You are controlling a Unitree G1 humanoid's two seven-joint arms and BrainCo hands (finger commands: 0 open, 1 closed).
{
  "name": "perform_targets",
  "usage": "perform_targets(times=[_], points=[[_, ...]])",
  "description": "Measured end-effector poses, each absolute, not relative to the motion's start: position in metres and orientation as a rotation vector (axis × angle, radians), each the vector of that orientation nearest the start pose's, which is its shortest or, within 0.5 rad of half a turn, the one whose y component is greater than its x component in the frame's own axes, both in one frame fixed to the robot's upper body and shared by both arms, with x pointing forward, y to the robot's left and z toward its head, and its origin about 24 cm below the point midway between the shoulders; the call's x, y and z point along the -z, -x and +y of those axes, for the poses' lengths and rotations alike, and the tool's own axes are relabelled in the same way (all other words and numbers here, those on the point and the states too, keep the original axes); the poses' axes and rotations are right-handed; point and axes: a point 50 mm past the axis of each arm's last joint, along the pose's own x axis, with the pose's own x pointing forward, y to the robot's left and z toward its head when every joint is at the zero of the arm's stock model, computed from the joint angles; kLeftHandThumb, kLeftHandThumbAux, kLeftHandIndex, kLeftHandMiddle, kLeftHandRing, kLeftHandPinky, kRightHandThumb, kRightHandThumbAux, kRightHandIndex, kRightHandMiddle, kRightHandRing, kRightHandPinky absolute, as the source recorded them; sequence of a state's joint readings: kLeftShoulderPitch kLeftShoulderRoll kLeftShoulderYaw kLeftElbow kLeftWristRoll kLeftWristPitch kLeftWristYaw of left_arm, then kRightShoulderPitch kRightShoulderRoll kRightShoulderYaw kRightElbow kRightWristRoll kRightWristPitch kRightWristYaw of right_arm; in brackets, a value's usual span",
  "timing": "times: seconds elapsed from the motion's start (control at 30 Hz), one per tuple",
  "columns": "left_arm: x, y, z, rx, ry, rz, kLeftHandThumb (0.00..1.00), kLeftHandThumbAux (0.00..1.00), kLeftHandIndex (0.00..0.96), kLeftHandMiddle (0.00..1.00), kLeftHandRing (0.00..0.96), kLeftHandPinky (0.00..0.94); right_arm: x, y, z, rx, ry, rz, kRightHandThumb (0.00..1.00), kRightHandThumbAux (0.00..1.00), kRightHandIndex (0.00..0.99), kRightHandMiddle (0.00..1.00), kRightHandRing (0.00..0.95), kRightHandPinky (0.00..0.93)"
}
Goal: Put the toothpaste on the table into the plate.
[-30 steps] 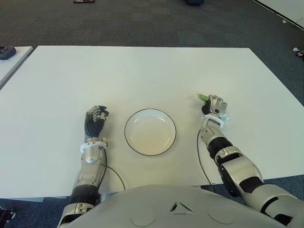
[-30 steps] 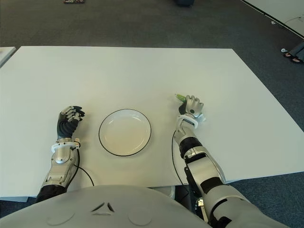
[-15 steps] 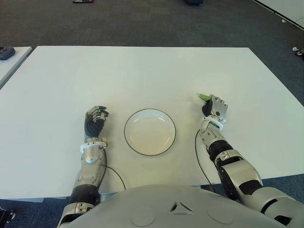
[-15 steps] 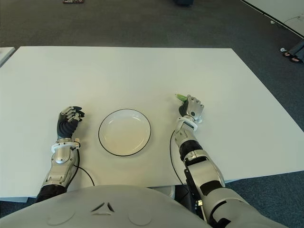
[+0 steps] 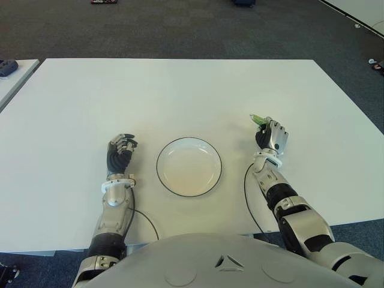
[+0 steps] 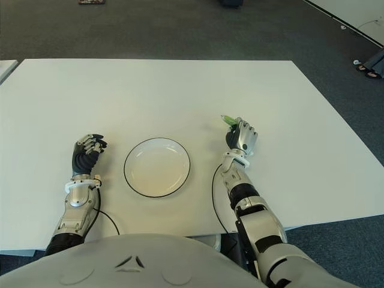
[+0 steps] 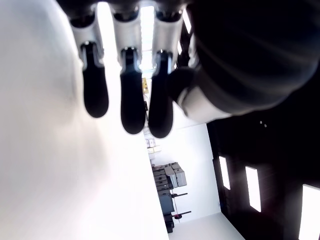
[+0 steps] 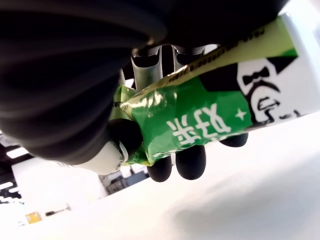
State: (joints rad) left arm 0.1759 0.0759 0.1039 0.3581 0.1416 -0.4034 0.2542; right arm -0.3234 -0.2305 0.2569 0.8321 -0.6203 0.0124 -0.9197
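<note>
A green toothpaste tube with white lettering sits in my right hand, whose fingers are curled around it. Its green tip pokes out above the hand in the left eye view. That hand is raised a little over the white table, to the right of the plate. The plate is white with a dark rim, holds nothing, and lies at the front middle of the table. My left hand shows to the left of the plate with its fingers curled and nothing in them.
A second white table's corner with a dark object on it shows at the far left. Dark carpet surrounds the table. A cable runs along the left forearm near the front edge.
My right hand has lifted and tilted more upright with the toothpaste in it, shifting slightly up the picture. The left hand and the plate have stayed put.
</note>
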Motion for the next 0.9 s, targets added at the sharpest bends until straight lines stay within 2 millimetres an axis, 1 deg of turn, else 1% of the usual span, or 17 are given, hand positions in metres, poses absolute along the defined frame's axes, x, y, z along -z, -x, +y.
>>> perform_targets(times=[0.2, 0.3, 0.43, 0.6, 0.9], points=[[0.033, -0.191, 0.208, -0.332, -0.236, 0.114, 0.705, 0.722, 0.430, 0.535, 0.521, 0.494, 0.016, -0.268, -0.181, 0.464, 1.022, -0.082, 0.720, 0.709, 0.439, 0.817, 0.838, 0.865], [0.033, -0.191, 0.208, -0.332, -0.236, 0.116, 0.706, 0.722, 0.429, 0.534, 0.523, 0.502, 0.014, -0.261, -0.170, 0.403, 0.958, -0.121, 0.721, 0.710, 0.439, 0.823, 0.845, 0.874], [0.033, -0.191, 0.208, -0.332, -0.236, 0.116, 0.706, 0.722, 0.429, 0.533, 0.522, 0.500, 0.008, -0.255, -0.161, 0.330, 0.878, -0.173, 0.721, 0.711, 0.441, 0.837, 0.858, 0.878], [0.033, -0.191, 0.209, -0.332, -0.237, 0.116, 0.705, 0.722, 0.429, 0.538, 0.525, 0.502, -0.010, -0.248, -0.151, 0.256, 0.788, -0.278, 0.720, 0.712, 0.441, 0.851, 0.867, 0.874], [0.033, -0.191, 0.209, -0.330, -0.241, 0.112, 0.706, 0.722, 0.430, 0.535, 0.525, 0.503, -0.039, -0.237, -0.129, 0.107, 0.687, -0.429, 0.719, 0.714, 0.440, 0.871, 0.875, 0.873]])
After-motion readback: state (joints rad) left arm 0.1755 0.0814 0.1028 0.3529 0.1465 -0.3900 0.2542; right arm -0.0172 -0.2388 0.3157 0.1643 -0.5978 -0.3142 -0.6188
